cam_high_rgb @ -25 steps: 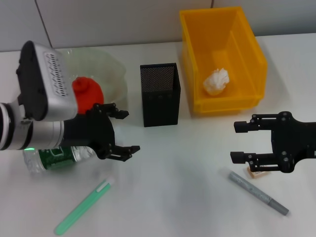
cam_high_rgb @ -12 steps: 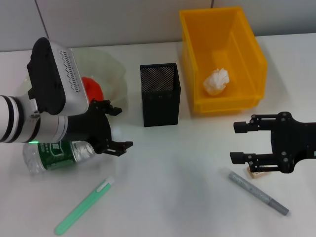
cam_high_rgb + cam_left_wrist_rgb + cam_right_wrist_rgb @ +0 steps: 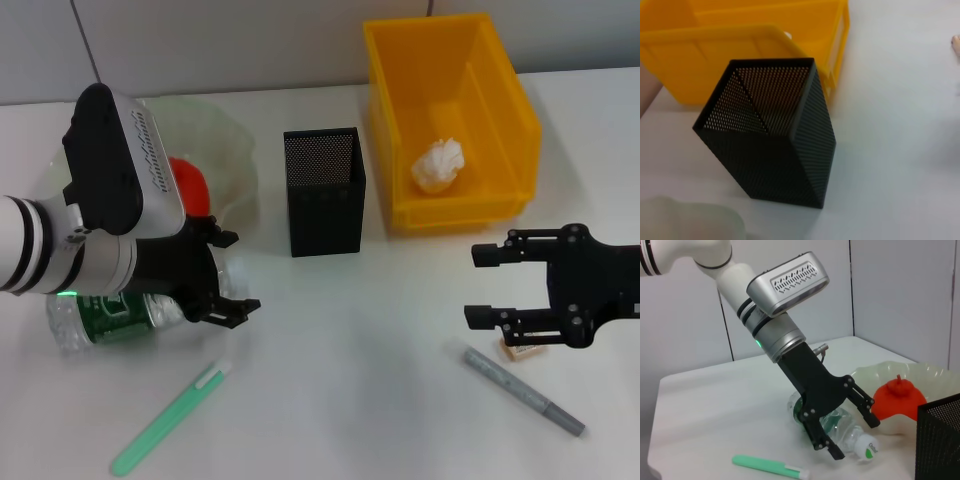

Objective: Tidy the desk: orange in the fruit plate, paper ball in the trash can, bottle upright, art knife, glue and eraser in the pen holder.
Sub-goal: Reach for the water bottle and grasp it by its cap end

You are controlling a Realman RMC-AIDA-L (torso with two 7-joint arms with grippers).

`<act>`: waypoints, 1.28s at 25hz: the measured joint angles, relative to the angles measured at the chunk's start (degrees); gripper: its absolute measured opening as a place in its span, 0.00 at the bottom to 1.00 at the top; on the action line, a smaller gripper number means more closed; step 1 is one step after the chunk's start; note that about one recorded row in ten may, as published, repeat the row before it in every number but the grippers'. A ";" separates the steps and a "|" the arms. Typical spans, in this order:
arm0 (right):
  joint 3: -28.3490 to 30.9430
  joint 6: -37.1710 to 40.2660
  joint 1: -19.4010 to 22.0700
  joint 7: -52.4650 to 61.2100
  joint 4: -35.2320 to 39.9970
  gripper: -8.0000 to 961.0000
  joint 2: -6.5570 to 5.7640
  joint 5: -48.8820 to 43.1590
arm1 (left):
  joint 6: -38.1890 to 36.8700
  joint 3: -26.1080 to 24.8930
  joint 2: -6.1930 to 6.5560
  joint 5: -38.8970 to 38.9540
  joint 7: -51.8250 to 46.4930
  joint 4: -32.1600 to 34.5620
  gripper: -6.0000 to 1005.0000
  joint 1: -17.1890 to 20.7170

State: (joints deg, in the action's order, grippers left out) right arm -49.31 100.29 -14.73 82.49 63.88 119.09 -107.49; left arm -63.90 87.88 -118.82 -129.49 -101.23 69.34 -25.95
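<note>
Nearest me, the green glue stick [image 3: 170, 418] lies slantwise on the desk [image 3: 350, 400], and the grey art knife [image 3: 523, 390] lies near the front right with the eraser [image 3: 518, 350] just beside it. The right tool [image 3: 478, 285] hovers spread above them. The left tool [image 3: 232, 273] is spread over the bottle [image 3: 110, 318], which lies on its side. Open desk separates the arms. Farther back stand the pen holder [image 3: 324, 192], the fruit plate [image 3: 225, 135] with the orange [image 3: 190, 180], and the trash can [image 3: 450, 110] holding the paper ball [image 3: 439, 164].

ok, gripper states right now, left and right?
Left gripper: open, straddling the lying bottle, not gripping it.
Right gripper: open, empty, near the art knife.
</note>
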 joint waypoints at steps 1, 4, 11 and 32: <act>0.00 -0.02 -0.11 -0.02 -0.20 0.72 0.00 0.00 | -0.03 0.01 0.02 -0.03 0.00 -0.06 0.86 0.08; 0.00 -0.04 -0.39 -0.04 -0.70 0.72 -0.03 0.00 | 0.02 0.01 0.06 -0.09 -0.06 -0.15 0.86 0.22; 0.00 -0.14 -0.53 -0.37 -0.78 0.72 -0.07 0.00 | 0.71 0.90 0.03 -4.23 -4.10 -0.50 0.86 -0.70; 0.00 -0.37 -0.41 -0.67 -1.30 0.72 -0.09 0.00 | 2.45 1.60 -0.19 -4.46 -6.01 -2.58 0.86 -2.25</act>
State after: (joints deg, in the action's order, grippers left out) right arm -49.31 99.92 -15.14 81.82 62.58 119.00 -107.49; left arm -61.45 89.47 -119.00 -133.95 -107.24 66.77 -28.20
